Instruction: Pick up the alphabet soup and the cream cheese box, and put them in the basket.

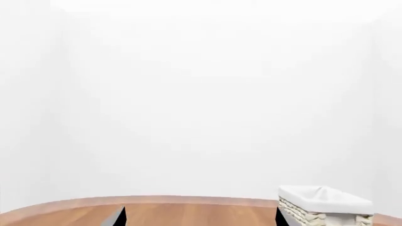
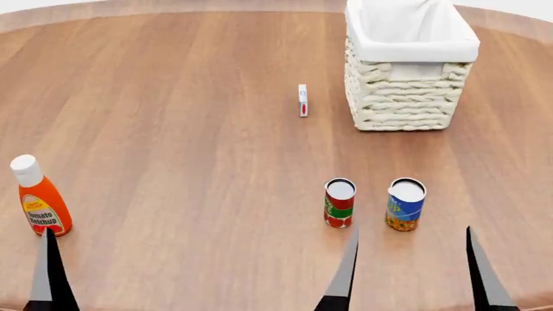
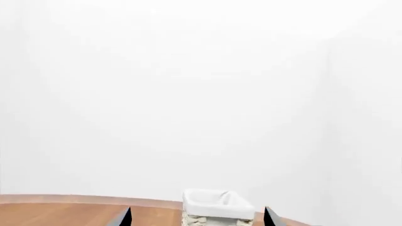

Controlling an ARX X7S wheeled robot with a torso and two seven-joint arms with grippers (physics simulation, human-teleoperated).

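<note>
Cream cheese box stands apparently edge-on beside basket.

Table: warm brown wood grain w/ lighter rim at far edge. Basket, far right: cream woven wicker, white cloth liner over rim. Cream cheese box, just left of basket: white w/ blue side & red dot. Near centre-right, can: red & green label, white top. Can to its right: blue label, yellow/orange pattern low down, white top. Ketchup bottle, near left: orange-red body, white cap, yellow-white label. Finger tips at near edge: black w/ grey faces. Backdrop: plain white.
</note>
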